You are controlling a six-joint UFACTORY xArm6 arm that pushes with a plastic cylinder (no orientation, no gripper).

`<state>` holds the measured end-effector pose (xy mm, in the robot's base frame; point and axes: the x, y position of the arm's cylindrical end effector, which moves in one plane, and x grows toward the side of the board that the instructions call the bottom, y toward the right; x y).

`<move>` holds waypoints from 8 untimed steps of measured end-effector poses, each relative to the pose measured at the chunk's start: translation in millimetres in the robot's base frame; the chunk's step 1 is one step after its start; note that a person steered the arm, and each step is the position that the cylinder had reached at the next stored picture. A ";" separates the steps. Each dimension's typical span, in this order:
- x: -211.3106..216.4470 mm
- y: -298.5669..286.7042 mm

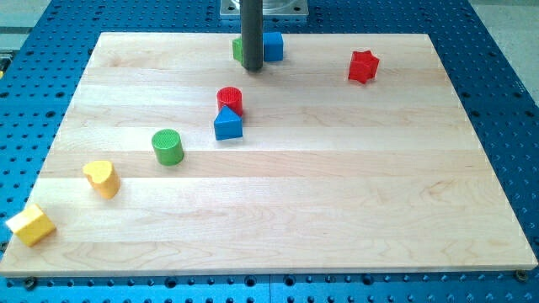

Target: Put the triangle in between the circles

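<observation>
The blue triangle (227,124) lies just below the red circle (229,100), touching it, near the board's upper middle. The green circle (167,146) stands apart, lower and to the view's left of the triangle. My rod comes down from the view's top; my tip (252,70) rests on the board above and slightly right of the red circle, with a gap between them. The rod hides part of a green block (238,50) and a blue block (273,46) at the top edge.
A red star-shaped block (364,66) sits at the upper right. A yellow heart-shaped block (101,178) lies at the left, and a yellow block (31,225) sits at the board's lower left corner. The wooden board (354,202) lies on a blue perforated table.
</observation>
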<state>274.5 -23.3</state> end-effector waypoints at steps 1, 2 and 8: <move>-0.3 0.0; -0.3 0.0; 157.8 -20.9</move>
<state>432.3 -44.2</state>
